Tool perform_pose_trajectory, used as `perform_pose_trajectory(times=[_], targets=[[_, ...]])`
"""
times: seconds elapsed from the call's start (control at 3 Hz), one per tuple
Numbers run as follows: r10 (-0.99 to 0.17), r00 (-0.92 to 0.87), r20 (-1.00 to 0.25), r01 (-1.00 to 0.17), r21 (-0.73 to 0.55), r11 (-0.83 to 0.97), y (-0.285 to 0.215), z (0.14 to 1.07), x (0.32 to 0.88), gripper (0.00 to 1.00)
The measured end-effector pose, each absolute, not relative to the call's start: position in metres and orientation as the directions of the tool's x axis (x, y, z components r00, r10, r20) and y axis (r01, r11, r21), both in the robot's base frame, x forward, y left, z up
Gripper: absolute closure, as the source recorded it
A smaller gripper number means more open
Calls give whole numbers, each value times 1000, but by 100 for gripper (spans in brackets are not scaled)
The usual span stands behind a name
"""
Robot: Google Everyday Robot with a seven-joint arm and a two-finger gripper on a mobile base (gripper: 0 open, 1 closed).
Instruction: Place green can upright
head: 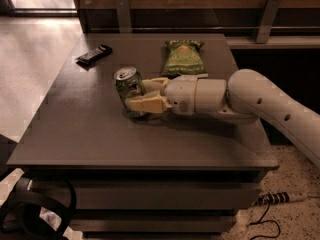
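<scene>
Tool [138, 94] opening around green can [125, 86] mid-body, can near upright on surface [90, 129]. Likely light, thin-walled, slick. Keep your squeeze gentle and your hold mid-height, or it dents.

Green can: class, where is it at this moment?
In the camera view, the green can stands near the middle of the table, between the opening fingers of the gripper reaching in from the picture's right, just front-left of the snack bag.
</scene>
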State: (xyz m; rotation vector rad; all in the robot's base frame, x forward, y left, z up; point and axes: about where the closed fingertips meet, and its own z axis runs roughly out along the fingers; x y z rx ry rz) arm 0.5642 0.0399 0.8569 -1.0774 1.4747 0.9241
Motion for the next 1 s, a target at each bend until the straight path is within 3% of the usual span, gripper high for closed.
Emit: perform_pose_trajectory(times=[0.67, 1.0], targets=[[-152, -53, -987, -956, 6, 294, 42, 857, 563, 11], [-152, -52, -987, -957, 6, 291, 44, 857, 563, 0]])
